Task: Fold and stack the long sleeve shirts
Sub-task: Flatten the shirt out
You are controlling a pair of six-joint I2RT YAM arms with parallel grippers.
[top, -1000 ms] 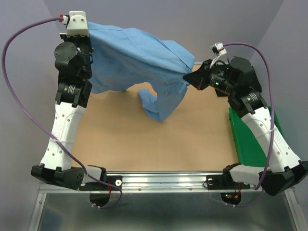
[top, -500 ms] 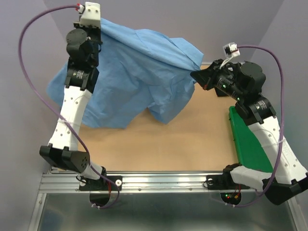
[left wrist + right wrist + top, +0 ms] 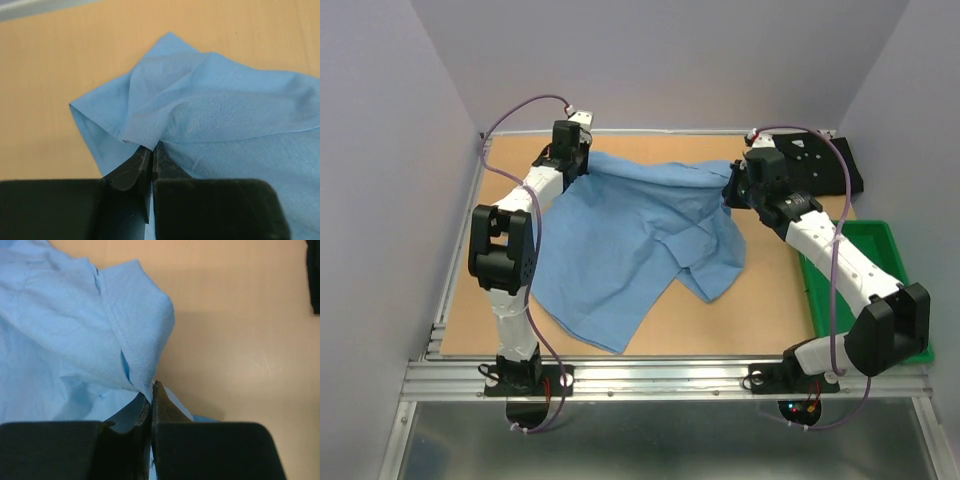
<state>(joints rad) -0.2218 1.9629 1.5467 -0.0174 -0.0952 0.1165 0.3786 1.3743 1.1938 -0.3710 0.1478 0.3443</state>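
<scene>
Light blue shirt [image 3: 620,250] spread rumpled on desk [image 3: 750,310], one fold bunched toward right. Left end effector [image 3: 151,147] nearly closed, pinching far-left shirt edge. Right end effector [image 3: 151,388] clamped tight on far-right edge. Black shirt [image 3: 820,165] lying at far right corner, green tray [image 3: 880,250] nearer along right edge.
</scene>
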